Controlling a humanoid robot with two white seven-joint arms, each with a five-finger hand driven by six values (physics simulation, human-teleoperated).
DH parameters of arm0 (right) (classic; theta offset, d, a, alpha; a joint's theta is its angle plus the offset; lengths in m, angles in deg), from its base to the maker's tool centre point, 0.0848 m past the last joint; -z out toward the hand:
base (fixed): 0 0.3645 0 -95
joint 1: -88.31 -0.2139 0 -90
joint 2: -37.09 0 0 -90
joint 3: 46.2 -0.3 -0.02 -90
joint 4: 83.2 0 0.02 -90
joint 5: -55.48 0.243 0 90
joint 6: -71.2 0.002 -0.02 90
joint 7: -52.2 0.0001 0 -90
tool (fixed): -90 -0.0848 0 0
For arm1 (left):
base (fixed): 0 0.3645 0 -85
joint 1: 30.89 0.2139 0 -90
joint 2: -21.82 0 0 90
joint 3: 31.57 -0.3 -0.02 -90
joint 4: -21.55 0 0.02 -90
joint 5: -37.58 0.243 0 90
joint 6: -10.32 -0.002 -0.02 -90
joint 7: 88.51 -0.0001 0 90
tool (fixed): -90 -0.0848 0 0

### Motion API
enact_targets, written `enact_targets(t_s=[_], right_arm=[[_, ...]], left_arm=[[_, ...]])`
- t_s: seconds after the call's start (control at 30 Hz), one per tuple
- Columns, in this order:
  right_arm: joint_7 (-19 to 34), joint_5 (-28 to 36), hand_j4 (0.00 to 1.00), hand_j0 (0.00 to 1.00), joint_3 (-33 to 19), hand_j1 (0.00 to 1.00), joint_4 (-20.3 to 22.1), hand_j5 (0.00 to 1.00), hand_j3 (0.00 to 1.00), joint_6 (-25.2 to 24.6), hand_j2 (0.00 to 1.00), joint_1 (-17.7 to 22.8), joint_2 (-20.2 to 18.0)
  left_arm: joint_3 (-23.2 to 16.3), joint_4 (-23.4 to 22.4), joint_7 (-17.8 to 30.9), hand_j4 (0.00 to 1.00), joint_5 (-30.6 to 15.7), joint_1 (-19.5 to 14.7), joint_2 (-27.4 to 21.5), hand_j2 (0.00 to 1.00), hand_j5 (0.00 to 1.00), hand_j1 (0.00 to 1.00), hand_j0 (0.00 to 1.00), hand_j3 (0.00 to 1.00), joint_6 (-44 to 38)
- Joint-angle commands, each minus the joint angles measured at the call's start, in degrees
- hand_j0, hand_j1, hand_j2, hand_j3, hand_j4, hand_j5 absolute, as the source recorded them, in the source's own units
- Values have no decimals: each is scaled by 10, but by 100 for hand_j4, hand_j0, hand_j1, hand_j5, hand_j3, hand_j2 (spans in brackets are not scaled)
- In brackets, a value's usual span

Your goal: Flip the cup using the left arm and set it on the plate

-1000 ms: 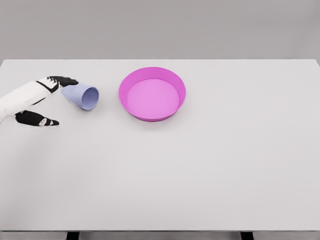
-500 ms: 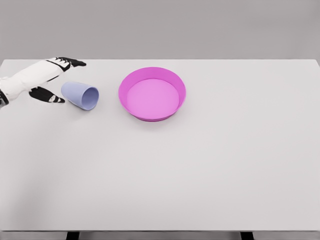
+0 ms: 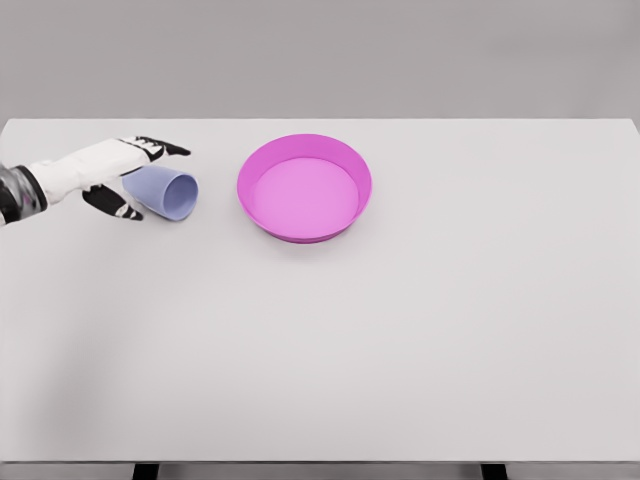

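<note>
A pale blue cup lies on its side on the white table, its mouth turned toward the front right. Right of it stands a pink deep plate with nothing in it. My left hand comes in from the left edge and straddles the cup's closed end. Its dark fingers reach over the far side of the cup and the thumb sits at the near side. The hand is open and has no firm hold on the cup. No right arm shows.
The table's far edge runs just behind the hand and the plate. A plain grey wall stands beyond it.
My left hand swung from the cup's left up to the far edge, then came forward and right. It now brackets the cup's base. The cup and plate have not moved.
</note>
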Motion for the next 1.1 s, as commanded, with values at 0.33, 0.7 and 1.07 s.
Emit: enact_targets(t_s=[0.33,0.7,1.07], right_arm=[[0,0,100,100,0,100,0,100,100,0,100,0,0],[0,0,100,100,0,100,0,100,100,0,100,0,0],[0,0,100,100,0,100,0,100,100,0,100,0,0]], left_arm=[[-2,-34,3,100,-3,-2,10,100,100,100,100,100,-1],[-3,-39,4,100,-2,-3,29,100,100,100,100,100,-1],[-4,-59,10,100,17,-14,54,100,100,100,100,100,-1]])
